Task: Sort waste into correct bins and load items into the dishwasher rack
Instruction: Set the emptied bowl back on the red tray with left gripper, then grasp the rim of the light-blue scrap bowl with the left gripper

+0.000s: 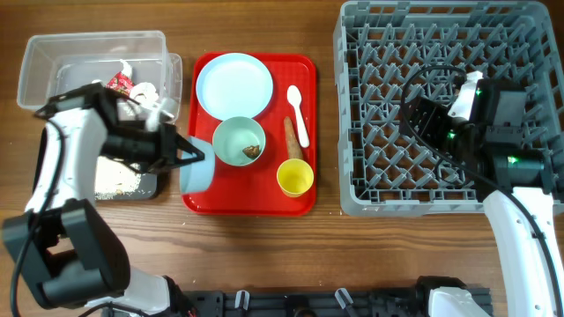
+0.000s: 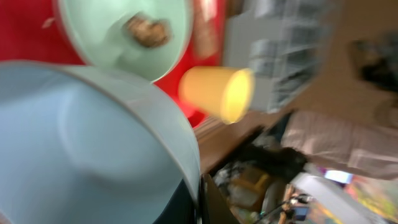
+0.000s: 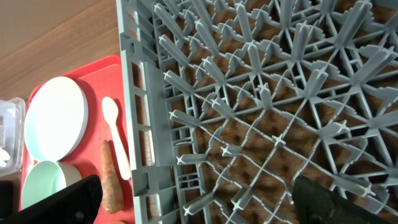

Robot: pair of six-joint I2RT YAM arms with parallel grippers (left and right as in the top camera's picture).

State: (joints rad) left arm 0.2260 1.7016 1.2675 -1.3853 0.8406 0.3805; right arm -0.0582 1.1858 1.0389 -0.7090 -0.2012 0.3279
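Note:
My left gripper (image 1: pixel 197 158) is shut on the rim of a pale blue bowl (image 1: pixel 196 170), tipped on its side at the red tray's left edge; it fills the left wrist view (image 2: pixel 81 149). A second bowl (image 1: pixel 238 141) on the tray holds a brown food lump (image 1: pixel 253 151). The plate (image 1: pixel 233 84), white spoon (image 1: pixel 298 114), carrot-like stick (image 1: pixel 292 141) and yellow cup (image 1: pixel 294 177) also lie on the tray. My right gripper (image 1: pixel 425 119) is open and empty over the grey rack (image 1: pixel 441 53). The clear tub (image 1: pixel 53 57) holds a wrapper (image 1: pixel 119 84) and tissue (image 1: pixel 148 92).
The flat red tray (image 1: pixel 304 70) lies between the bins and the rack. The black tray (image 1: pixel 145 187) with white rice grains (image 1: pixel 119 180) sits under my left arm. The right wrist view shows the rack wall (image 3: pixel 140 124) next to the spoon (image 3: pixel 115 137) and stick (image 3: pixel 109 177).

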